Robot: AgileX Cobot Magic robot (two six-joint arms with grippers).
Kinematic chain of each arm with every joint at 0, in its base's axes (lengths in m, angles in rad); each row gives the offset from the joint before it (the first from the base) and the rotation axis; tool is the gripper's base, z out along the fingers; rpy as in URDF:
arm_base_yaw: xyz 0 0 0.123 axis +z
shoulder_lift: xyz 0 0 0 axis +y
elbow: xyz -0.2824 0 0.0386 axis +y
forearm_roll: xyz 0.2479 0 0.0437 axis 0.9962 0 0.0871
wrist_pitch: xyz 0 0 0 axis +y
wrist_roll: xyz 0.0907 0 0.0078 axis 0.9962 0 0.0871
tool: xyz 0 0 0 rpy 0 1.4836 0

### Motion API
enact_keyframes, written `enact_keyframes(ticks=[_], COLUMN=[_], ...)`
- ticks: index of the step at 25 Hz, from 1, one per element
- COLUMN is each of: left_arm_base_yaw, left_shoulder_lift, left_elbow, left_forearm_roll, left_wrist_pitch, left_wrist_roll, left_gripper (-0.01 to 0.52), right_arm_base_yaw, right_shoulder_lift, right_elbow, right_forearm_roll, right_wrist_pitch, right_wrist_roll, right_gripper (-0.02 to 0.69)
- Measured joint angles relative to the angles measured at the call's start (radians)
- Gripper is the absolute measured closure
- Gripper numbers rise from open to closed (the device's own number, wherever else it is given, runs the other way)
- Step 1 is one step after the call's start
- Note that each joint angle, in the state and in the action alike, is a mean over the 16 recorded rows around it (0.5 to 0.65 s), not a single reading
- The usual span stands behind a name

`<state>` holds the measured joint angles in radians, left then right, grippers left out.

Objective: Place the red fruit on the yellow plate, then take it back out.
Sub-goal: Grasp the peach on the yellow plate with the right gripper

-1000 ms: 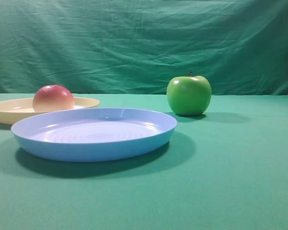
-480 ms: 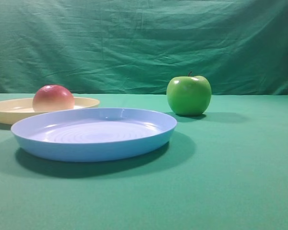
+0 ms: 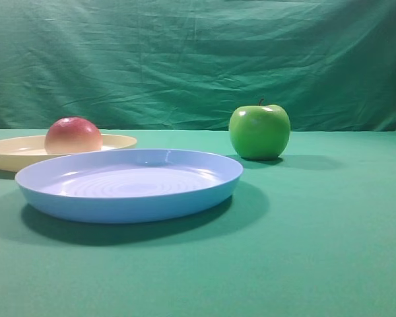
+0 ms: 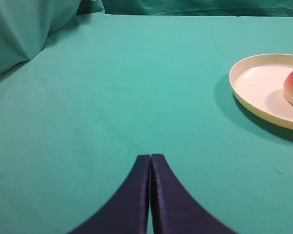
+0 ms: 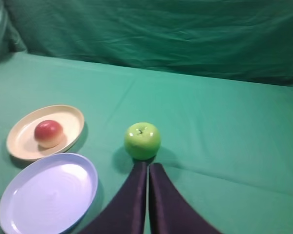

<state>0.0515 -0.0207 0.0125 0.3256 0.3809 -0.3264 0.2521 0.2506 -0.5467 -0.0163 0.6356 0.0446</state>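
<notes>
Yellow plate: the shallow round cream-yellow plastic plate (image 3: pixel 115 140) is seen at far left on the green cloth-covered table (image 3: pixel 330 224), just behind the blue plate.
Red fruit: the round smooth pinkish-red fruit fading to cream below (image 3: pixel 73 135) is found resting inside the yellow plate; nothing is touching it.
Blue plate: the larger shallow light-blue plastic plate (image 3: pixel 129 205) is noted empty, in front of and to the right of the yellow one.
Green apple: the shiny green apple with a dark stem (image 3: pixel 259 131) is seen standing on the cloth, well apart from both plates.
Left gripper: the dark left gripper (image 4: pixel 150 158) is seen clenched, fingers pressed together with nothing between them, over bare cloth, well apart from the yellow plate.
Right gripper: the dark right gripper (image 5: pixel 147 165) is likewise clenched on nothing, tips near the green apple in the wrist view.
Change: none is detected against the two earlier high views; every object lies as it did.
Task meaning: the placing step is judged done; the take-out step is judged not yet begun.
</notes>
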Motion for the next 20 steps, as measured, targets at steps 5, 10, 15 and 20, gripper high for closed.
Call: enact_keyframes(ticks=[5, 10, 15, 20], left_arm_base_yaw=[0.0, 0.0, 0.0, 0.0], left_shoulder_lift=[0.0, 0.0, 0.0, 0.0], left_elbow=[0.0, 0.0, 0.0, 0.0], left_forearm_roll=[0.0, 0.0, 0.0, 0.0], left_wrist_pitch=[0.0, 0.0, 0.0, 0.0], left_wrist_roll=[0.0, 0.0, 0.0, 0.0], left_gripper=[0.514, 0.514, 0.514, 0.514], right_arm_base_yaw=[-0.071, -0.105, -0.117, -0.119], right_shoulder_lift=[-0.132, -0.218, -0.256, -0.262], right_elbow=[0.159, 0.296, 0.405, 0.487], right_forearm_roll=[0.0, 0.002, 0.004, 0.012], right_wrist_pitch=[-0.065, -0.098, -0.118, -0.144], right_wrist_roll=[0.0, 0.0, 0.001, 0.003], right_gripper=[0.665, 0.665, 0.665, 0.665])
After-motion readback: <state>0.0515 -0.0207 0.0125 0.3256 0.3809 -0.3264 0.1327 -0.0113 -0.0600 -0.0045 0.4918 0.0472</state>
